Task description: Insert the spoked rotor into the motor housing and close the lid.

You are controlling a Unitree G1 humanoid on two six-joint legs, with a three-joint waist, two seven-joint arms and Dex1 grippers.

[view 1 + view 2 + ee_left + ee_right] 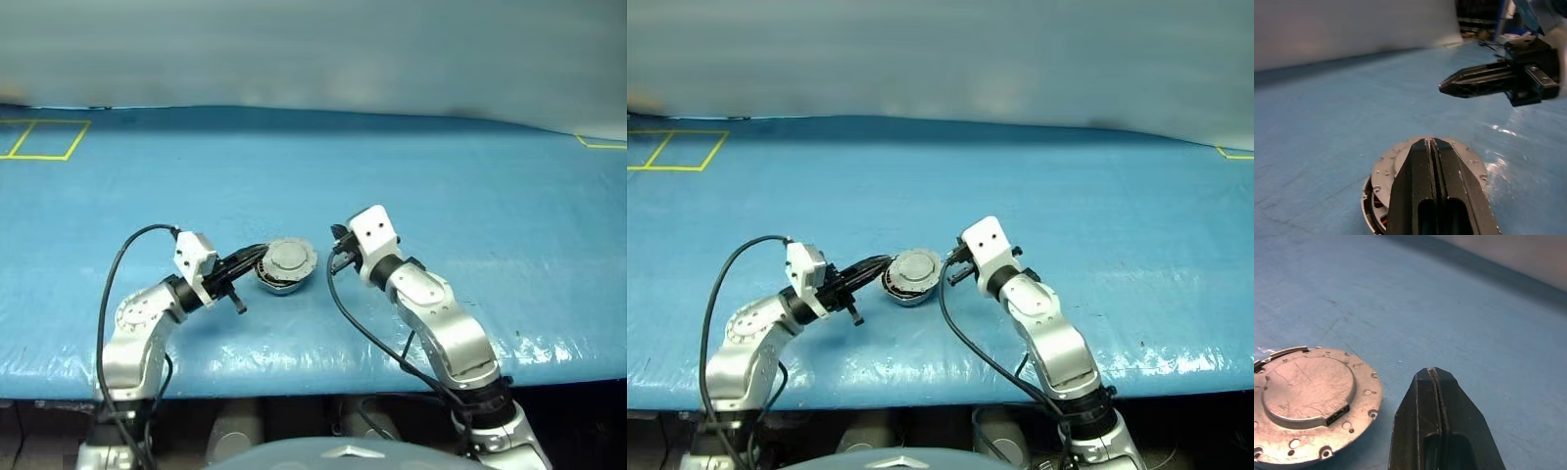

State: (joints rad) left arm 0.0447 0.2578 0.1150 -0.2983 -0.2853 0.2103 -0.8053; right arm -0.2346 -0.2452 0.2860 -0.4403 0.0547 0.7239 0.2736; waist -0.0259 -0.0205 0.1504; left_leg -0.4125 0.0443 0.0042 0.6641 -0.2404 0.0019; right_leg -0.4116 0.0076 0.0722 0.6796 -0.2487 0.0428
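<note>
- Lid (pixel 1310 399) sits tilted on housing (pixel 1374 210): stiff, smooth metal, likely slippery; press its flat top
- Left gripper (pixel 1430 147) and right gripper (pixel 1432 374) both closed, empty

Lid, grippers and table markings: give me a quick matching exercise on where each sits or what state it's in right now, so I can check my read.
Column one:
1. lid
2. left gripper
3. right gripper
4. yellow tape outline

Column two:
A. far corner of the blue table, on the robot's left
B. shut, beside the lid on the robot's right, holding nothing
C. plain grey face up, sitting on the motor housing
D. shut, on the robot's left of the lid

Pairs: 1-C, 2-D, 3-B, 4-A
</note>
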